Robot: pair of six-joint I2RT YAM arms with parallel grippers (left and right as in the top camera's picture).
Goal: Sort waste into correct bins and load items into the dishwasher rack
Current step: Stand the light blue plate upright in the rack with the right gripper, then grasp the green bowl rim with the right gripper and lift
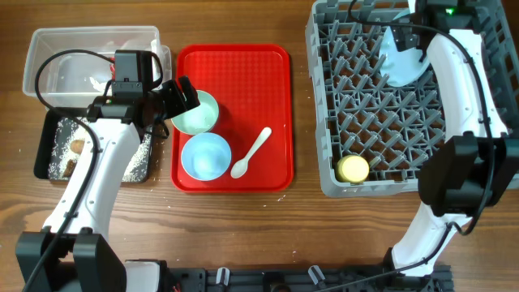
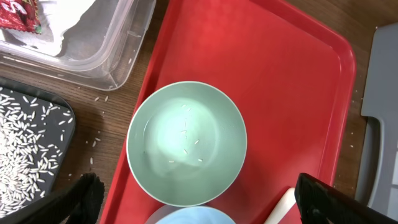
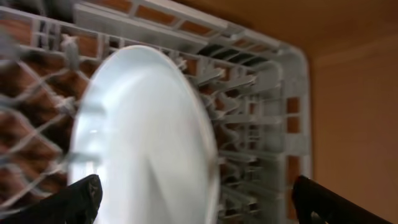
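The big square grey plastic dishwasher rack [image 1: 405, 105] sits off to the right. Standing on edge among its pegs at the far end is the pale blue round plate [image 3: 143, 137]. The right gripper [image 3: 199, 202] is spread wide around the plate, one finger on each side, and clamps nothing. The flat red serving tray [image 1: 231, 73] is in the middle, with the clear plastic rectangular tub [image 1: 49, 57] and the shallower black rectangular tray [image 1: 42, 158] to its left. Over on the red tray, the left gripper [image 2: 205, 205] hangs open right above the whitish bowl [image 2: 186, 143], fingers apart past its rim. Just in front of that bowl sits the light blue bowl [image 1: 205, 156], with the white plastic spoon [image 1: 251, 152] lying beside it. The small yellow cup [image 1: 353, 168] is in the rack's near corner on the tray side. White grains [image 2: 25, 149] litter the black tray, and a few cling inside the whitish bowl.
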